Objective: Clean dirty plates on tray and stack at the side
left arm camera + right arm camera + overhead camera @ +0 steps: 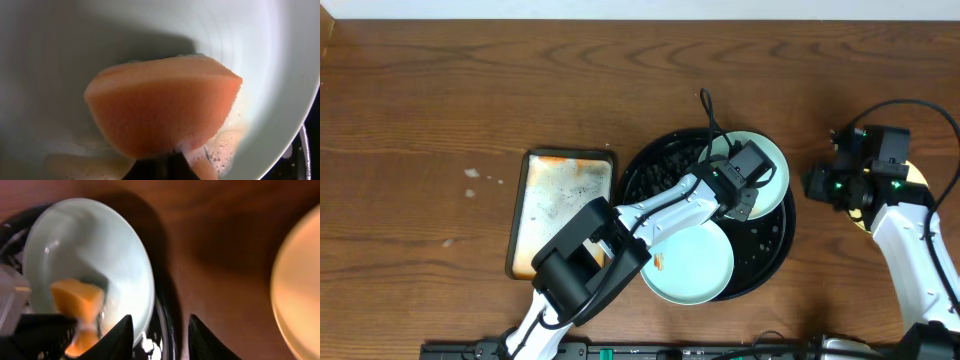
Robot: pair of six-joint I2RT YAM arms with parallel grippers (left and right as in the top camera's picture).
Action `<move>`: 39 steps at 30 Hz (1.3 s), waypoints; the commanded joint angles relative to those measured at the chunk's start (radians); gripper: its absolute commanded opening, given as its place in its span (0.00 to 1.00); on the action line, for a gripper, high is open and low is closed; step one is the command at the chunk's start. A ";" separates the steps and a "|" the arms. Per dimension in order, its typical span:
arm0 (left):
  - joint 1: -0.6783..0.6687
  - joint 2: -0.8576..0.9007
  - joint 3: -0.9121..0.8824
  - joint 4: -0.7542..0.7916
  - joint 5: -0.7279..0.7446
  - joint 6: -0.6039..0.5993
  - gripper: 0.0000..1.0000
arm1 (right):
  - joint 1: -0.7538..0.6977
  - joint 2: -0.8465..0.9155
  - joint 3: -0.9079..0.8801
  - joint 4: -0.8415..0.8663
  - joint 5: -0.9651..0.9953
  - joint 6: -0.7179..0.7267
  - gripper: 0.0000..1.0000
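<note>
- On the back-right part of the black tray (775, 245) sits the mint plate (775, 158) that is being scrubbed. The left gripper (741, 199) is over it, pinched tight on an orange sponge (160, 110) that presses into the plate's hollow.
- The sponge is a soft, porous half-round, its long edge lying across the plate. Foam (222, 150) gathers under it on the smooth, glossy surface.
- Just off the tray's right rim hovers the right gripper (162, 336), fingers apart and holding nothing. It is the free arm nearest this plate, which lies tray-ward of it.
- Farther right of the tray, on the wood-grain tabletop (440, 100), lies a pale yellow plate (300, 280). I take that as the stacking spot.
- At the tray's front a second mint plate (695, 265) carries an orange smear (658, 262), so it looks uncleaned.
- The tray is bumpy with a raised rim. The plates are round and shallow, so a grasp likely turns on the rim, not on any axis.
</note>
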 commanded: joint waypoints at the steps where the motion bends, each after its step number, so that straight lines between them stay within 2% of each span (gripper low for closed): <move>1: 0.010 0.053 -0.039 -0.046 -0.064 0.018 0.07 | -0.001 -0.005 -0.072 0.081 -0.060 -0.079 0.36; 7: 0.010 0.053 -0.039 -0.051 -0.061 0.018 0.07 | 0.026 0.023 -0.193 0.351 -0.090 -0.097 0.36; 9: 0.010 0.053 -0.039 -0.051 -0.060 0.018 0.07 | 0.032 0.037 -0.203 0.397 -0.090 -0.097 0.30; 11: 0.010 0.053 -0.039 -0.047 -0.012 0.018 0.07 | 0.042 0.055 -0.203 0.420 -0.105 -0.088 0.30; 14: 0.004 0.053 -0.039 -0.052 0.048 0.018 0.07 | 0.053 0.080 -0.203 0.417 -0.104 -0.081 0.32; 22: -0.035 0.053 -0.039 -0.063 0.040 0.018 0.08 | 0.052 0.162 -0.203 0.466 -0.077 -0.067 0.30; 26: -0.035 0.053 -0.039 -0.066 0.040 0.018 0.07 | 0.052 0.203 -0.203 0.495 -0.029 -0.066 0.20; 30: -0.035 0.053 -0.039 -0.066 0.035 0.018 0.07 | 0.052 0.230 -0.203 0.494 -0.013 -0.052 0.01; 35: -0.031 0.053 -0.039 -0.072 0.006 0.015 0.07 | 0.052 0.230 -0.203 0.488 0.034 0.000 0.01; 39: -0.008 0.053 -0.031 -0.089 -0.028 -0.047 0.07 | 0.052 0.230 -0.203 0.448 0.072 0.021 0.01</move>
